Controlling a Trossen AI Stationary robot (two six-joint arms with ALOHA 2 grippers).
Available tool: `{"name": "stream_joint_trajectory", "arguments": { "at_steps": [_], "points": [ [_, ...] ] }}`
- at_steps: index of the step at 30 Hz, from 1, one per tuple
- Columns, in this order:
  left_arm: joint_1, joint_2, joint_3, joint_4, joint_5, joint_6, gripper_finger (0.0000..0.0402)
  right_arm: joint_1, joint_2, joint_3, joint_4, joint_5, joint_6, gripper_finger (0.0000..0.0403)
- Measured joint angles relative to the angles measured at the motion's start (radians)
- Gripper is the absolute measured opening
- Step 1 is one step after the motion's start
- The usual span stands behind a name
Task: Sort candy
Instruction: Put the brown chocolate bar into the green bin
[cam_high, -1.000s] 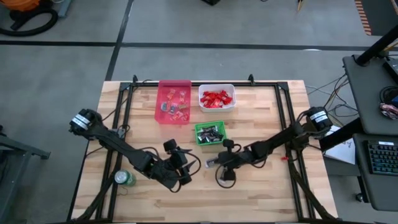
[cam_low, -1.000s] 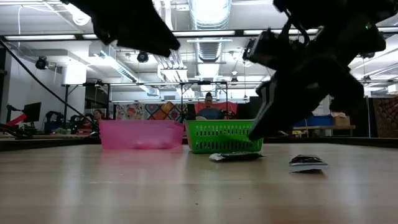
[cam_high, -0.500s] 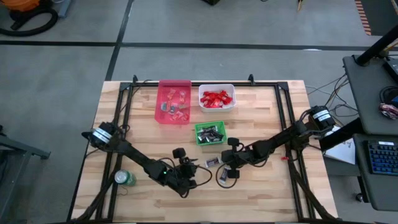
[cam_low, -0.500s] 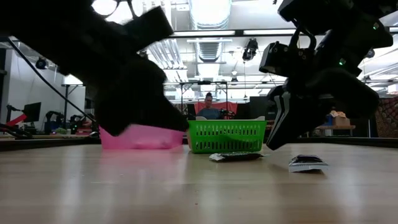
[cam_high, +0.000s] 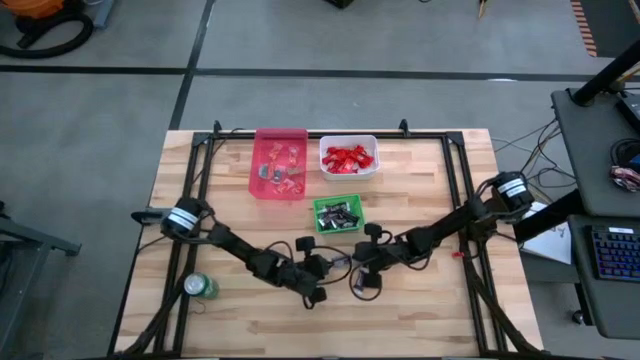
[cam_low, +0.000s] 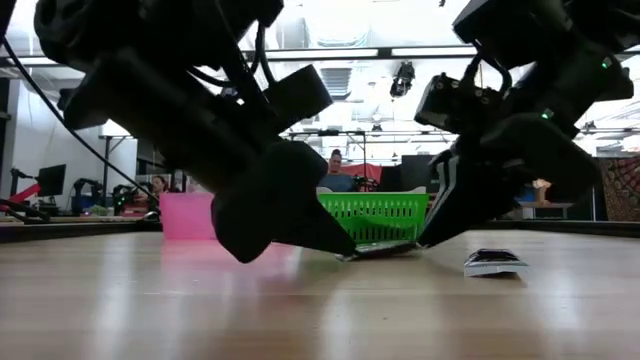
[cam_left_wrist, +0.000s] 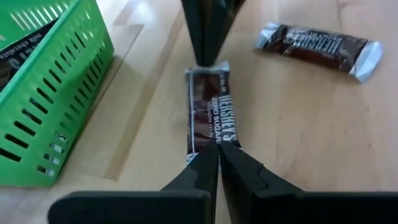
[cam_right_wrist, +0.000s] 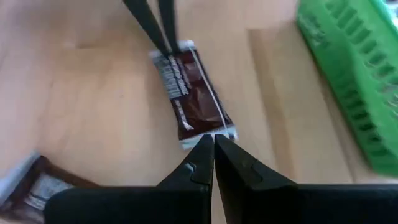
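A dark brown-and-silver wrapped candy bar (cam_left_wrist: 209, 112) lies on the wooden table just in front of the green bin (cam_high: 338, 214). It also shows in the right wrist view (cam_right_wrist: 194, 99) and the low view (cam_low: 378, 248). My left gripper (cam_left_wrist: 217, 150) is shut at the bar's left end. My right gripper (cam_right_wrist: 212, 142) is shut at its right end. The two grippers face each other across the bar (cam_high: 340, 263). A second dark candy (cam_left_wrist: 320, 45) lies loose on the table nearby. My left gripper has its shut fingertips on the crimped silver end of the wrapper (cam_left_wrist: 200, 157), coming low and slanting from the table's left, along the bar. The bar lies on the table. My right gripper has its shut fingertips on the opposite crimped end (cam_right_wrist: 219, 133), slanting down from the table's right, along the bar.
The green bin holds dark candies. Behind it are a white bin (cam_high: 348, 157) with red candies and a pink bin (cam_high: 279, 163) with mixed candies. A green can (cam_high: 200, 287) stands at the near left. People show in the room beyond the table (cam_low: 335, 172).
My left gripper has swung toward the table's right and come down to the candy bar's left end. My right gripper has come down to the bar's right end. The bar and the second candy lie where they were.
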Motion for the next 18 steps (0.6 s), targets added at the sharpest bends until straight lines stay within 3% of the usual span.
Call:
{"name": "stream_joint_trajectory", "arguments": {
  "at_steps": [4, 18],
  "points": [
    [0.005, 0.008, 0.001, 0.006, 0.001, -0.003, 0.0001, 0.014, 0.011, 0.003, 0.059, -0.043, -0.017, 0.0009],
    [0.006, 0.003, -0.025, -0.02, -0.004, -0.03, 0.0, 0.014, -0.01, 0.004, 0.04, -0.042, -0.065, 0.0009]
  ]
}}
